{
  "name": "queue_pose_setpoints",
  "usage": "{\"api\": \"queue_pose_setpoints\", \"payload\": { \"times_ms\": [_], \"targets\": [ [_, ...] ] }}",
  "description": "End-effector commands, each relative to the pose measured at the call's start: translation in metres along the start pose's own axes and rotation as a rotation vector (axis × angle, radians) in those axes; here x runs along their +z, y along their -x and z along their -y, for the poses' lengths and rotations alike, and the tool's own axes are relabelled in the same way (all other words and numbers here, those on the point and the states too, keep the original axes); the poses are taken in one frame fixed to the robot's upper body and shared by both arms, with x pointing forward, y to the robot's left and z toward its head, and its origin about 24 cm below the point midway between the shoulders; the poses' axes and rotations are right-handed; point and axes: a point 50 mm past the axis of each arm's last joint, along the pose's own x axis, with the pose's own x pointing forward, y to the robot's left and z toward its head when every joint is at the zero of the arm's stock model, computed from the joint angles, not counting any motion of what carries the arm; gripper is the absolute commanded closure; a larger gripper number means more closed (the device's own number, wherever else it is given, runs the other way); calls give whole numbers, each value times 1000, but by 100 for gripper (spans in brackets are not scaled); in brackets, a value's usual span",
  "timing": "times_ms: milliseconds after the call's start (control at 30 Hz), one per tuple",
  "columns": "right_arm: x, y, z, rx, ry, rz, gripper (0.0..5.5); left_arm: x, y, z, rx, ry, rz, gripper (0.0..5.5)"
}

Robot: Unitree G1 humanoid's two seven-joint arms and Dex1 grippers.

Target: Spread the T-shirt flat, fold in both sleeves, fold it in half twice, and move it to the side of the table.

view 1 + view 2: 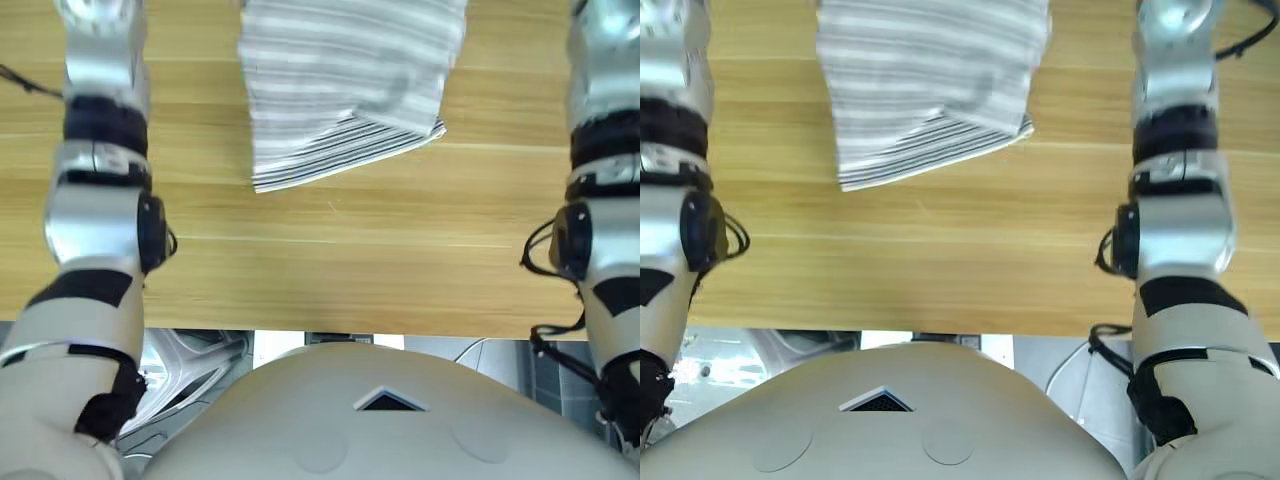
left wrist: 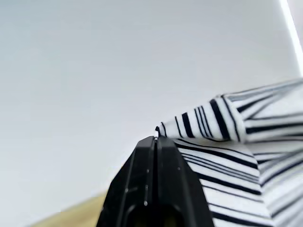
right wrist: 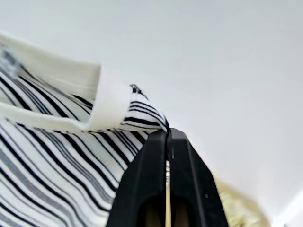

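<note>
A black-and-white striped T-shirt point(image 1: 340, 90) hangs over the far middle of the wooden table point(image 1: 330, 270), its lower edge trailing on the wood. In the left wrist view my left gripper point(image 2: 155, 138) is shut on a pinch of the striped cloth point(image 2: 227, 161). The right wrist view has my right gripper point(image 3: 167, 132) shut on the T-shirt point(image 3: 61, 161) close to a white hem. Both forearms rise at the left and right sides of the head views, the shirt hanging between them.
Bare wood stretches from the shirt to the table's near edge point(image 1: 330, 330). A dark cable point(image 1: 25, 82) loops out from my left arm above the table.
</note>
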Motion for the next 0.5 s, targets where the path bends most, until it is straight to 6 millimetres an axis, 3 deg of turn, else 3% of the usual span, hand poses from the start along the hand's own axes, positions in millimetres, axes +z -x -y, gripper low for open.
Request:
{"api": "queue_pose_setpoints", "payload": {
  "times_ms": [33, 100, 167, 200, 267, 333, 367, 433, 500],
  "targets": [
    [98, -33, 34, -305, -262, 457, 550, 92, -36, -29, 113, 329, 437, 547],
    [25, 2, -4, -37, -281, 301, 550, 22, 1, -8, -57, 293, 284, 547],
    [-42, 75, -29, 183, -364, 147, 550, -52, 71, 7, -192, 228, 84, 547],
    [-60, 113, -35, 271, -405, 100, 550, -76, 106, 13, -245, 202, -1, 547],
    [-71, 201, -45, 509, -417, 38, 550, -109, 193, 29, -405, 163, -170, 547],
    [-60, 259, -50, 677, -451, -9, 550, -118, 261, 45, -556, 128, -312, 547],
    [-56, 277, -51, 722, -467, -41, 550, -121, 290, 50, -606, 132, -391, 547],
    [-55, 296, -48, 754, -473, -108, 550, -121, 327, 55, -673, 107, -487, 547],
    [-62, 303, -41, 737, -438, -188, 550, -117, 342, 52, -654, 91, -530, 547]
  ]
}}
